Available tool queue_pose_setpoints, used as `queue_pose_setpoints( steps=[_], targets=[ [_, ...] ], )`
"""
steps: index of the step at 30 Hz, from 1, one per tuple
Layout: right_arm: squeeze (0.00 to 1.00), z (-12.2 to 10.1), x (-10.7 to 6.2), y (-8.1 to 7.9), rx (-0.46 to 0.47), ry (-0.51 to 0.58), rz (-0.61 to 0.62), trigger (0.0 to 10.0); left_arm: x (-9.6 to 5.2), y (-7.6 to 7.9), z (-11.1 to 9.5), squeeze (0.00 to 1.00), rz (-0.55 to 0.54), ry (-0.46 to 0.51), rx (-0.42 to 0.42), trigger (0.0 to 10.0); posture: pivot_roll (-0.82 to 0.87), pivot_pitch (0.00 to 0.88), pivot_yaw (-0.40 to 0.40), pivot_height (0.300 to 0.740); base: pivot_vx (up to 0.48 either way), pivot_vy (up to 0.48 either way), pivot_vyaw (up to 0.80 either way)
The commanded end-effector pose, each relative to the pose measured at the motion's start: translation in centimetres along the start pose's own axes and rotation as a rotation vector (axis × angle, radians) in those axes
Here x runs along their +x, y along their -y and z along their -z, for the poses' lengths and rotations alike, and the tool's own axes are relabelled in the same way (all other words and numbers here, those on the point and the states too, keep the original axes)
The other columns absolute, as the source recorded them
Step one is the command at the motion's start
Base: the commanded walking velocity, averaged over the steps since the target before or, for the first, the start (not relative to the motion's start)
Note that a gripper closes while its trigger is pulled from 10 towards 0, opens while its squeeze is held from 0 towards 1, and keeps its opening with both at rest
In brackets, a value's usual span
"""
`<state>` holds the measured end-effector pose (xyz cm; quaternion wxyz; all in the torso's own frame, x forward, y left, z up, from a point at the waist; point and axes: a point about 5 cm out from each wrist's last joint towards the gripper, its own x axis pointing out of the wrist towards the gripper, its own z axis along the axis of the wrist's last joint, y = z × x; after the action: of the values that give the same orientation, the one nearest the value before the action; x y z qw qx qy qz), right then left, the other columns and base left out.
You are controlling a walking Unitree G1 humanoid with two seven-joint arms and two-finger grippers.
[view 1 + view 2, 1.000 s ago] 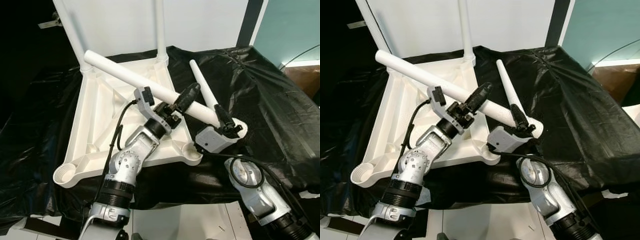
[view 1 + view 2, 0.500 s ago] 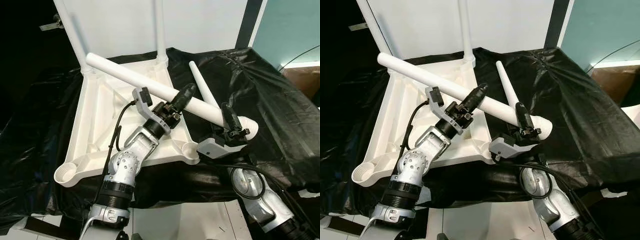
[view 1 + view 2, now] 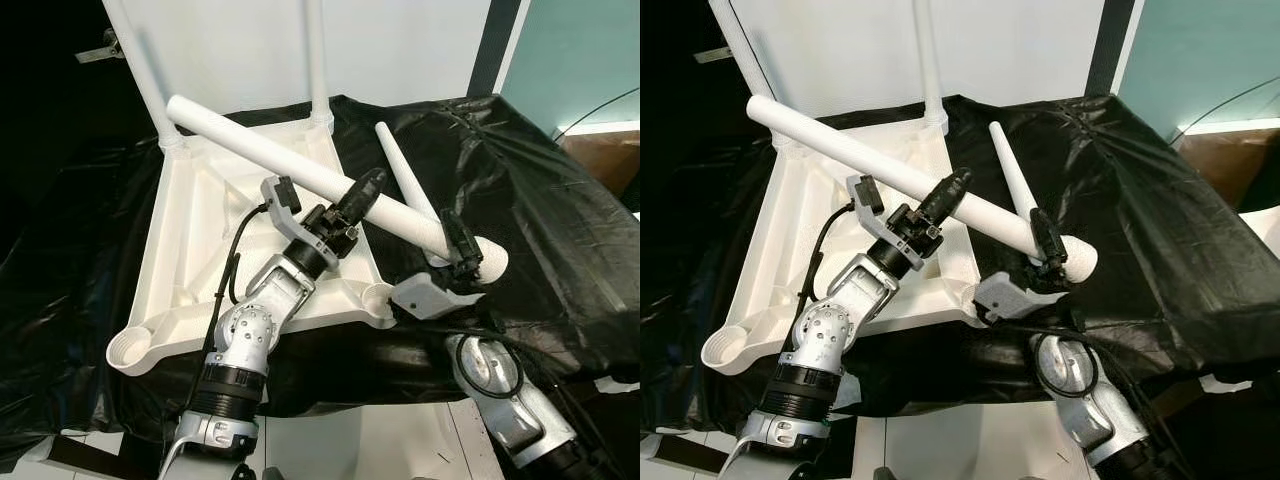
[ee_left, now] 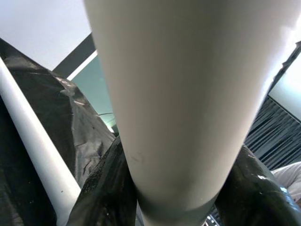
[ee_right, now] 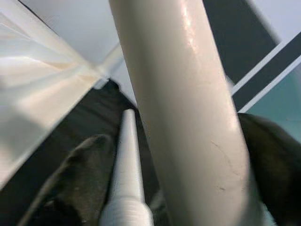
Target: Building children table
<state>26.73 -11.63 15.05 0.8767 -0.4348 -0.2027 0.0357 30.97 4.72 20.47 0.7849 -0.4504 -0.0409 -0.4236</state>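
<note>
The left gripper (image 3: 362, 196) was clamped around the middle of a long white table leg (image 3: 255, 152), and the right gripper (image 3: 462, 250) was open around the same leg near its thick end, which hung just past the near right corner of the upturned white tabletop (image 3: 200, 235). The leg slanted across the tabletop, its far end above the far left corner, where one fitted leg (image 3: 140, 70) stood upright; a second fitted leg (image 3: 317, 60) rose at the far right corner. A loose leg (image 3: 403, 183) lay on the black sheet (image 3: 540, 230) just right of the tabletop. The near right socket (image 3: 378, 297) sat open below the held leg. If both grippers closed on one stiff part, the arms might fight each other and twist the leg loose, or the thick end might miss the socket and shove the tabletop along the sheet. The right wrist view showed the loose leg's threaded end (image 5: 126, 214), which the head views did not resolve
</note>
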Motion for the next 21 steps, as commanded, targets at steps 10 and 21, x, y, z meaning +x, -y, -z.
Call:
queue_pose_setpoints(
  steps=[10,21],
  targets=[
    [0.0,0.0,1.5,0.1,0.517,-0.22,-0.191,10.0,0.2,2.6,0.2,0.0,0.348,-0.007,0.029,0.0,-0.15,0.028,0.072,0.74,0.0,0.0,0.0],
    [0.0,-0.4,1.9,1.1,0.688,-0.193,-0.233,0.0,0.1,2.7,0.2,0.0,0.354,-0.003,0.039,0.0,-0.15,0.028,0.065,0.74,0.0,0.0,0.0]
  ],
)
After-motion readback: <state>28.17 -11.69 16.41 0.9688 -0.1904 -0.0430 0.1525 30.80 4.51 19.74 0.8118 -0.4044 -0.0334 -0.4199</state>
